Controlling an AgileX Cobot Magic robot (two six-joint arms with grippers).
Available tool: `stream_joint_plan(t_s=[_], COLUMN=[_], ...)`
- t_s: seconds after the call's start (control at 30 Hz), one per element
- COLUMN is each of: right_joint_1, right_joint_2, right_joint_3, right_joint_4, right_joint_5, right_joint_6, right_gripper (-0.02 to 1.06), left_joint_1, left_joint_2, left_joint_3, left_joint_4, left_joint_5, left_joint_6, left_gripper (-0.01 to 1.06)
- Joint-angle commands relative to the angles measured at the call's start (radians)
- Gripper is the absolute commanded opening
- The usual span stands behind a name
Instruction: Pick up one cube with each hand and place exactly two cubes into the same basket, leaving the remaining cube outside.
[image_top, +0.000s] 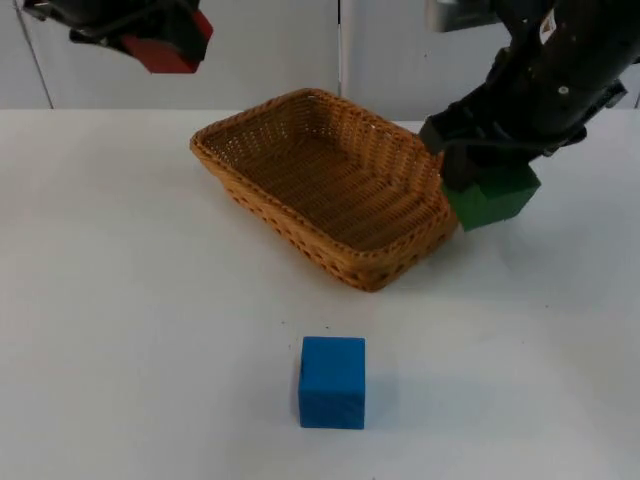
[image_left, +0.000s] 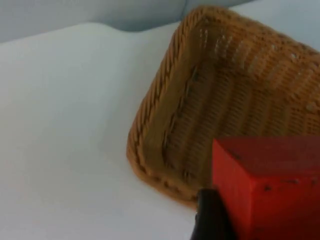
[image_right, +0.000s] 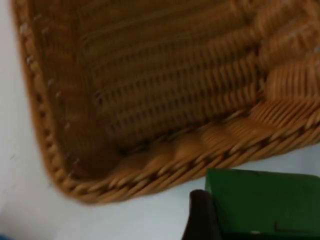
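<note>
Resting nearest the camera on the white table (image_top: 110, 300): blue cube (image_top: 332, 381), well apart from both arms, presumably the 1 meant to stay outside.

Farther back, in mid-table: wicker basket (image_top: 325, 180), set at an angle, interior bare, 0 cubes inside.

Just beside the basket's right end, lifted off the table: green cube (image_top: 492, 196), clamped in the right gripper (image_top: 480, 175). In the right wrist view, green cube (image_right: 265, 202) pinned against a black fingertip (image_right: 200, 215), hanging just outside the woven rim (image_right: 165, 165), not yet over the interior.

Farthest back, high over the table's left rear near the grey wall (image_top: 270, 50): red cube (image_top: 165, 50), clenched in the left gripper (image_top: 160, 40). In the left wrist view, red cube (image_left: 267, 187) gripped, with the basket (image_left: 225, 100) below and ahead.

Judged from this: both pickups done, 2 cubes in the air, roughly halfway. Left to do: carrying each cube over the rim, then releasing both into the basket. Green much nearer its drop than red. Worth watching: green cube low beside the rim, so some risk of nudging the basket on the way in.
</note>
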Motion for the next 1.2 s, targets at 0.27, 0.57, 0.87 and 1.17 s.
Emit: stream_joint_plan(t_s=[0.27,0.57,0.87,1.17], right_joint_1=[-0.015,-0.015,-0.013,-0.013], right_joint_2=[0.145,0.250,0.288,0.318], right_joint_3=[-0.212,-0.276,-0.276,-0.276], right_joint_4=[0.062,0.084,0.102,0.102], right_joint_5=[0.006,-0.056,-0.119,-0.170], right_joint_6=[-0.074,-0.106,-0.109,-0.109], right_gripper=[0.00,0.00,0.00,0.00], left_joint_1=[-0.058,-0.067,-0.093,-0.098], left_joint_2=[0.213,0.348,0.423,0.459], left_joint_3=[-0.225,-0.334,-0.353,-0.353], left_joint_4=[-0.031,-0.110,-0.133,-0.138], left_joint_5=[0.060,0.092,0.086,0.085], left_joint_6=[0.004,0.008,0.063,0.067], left_gripper=[0.00,0.00,0.00,0.00])
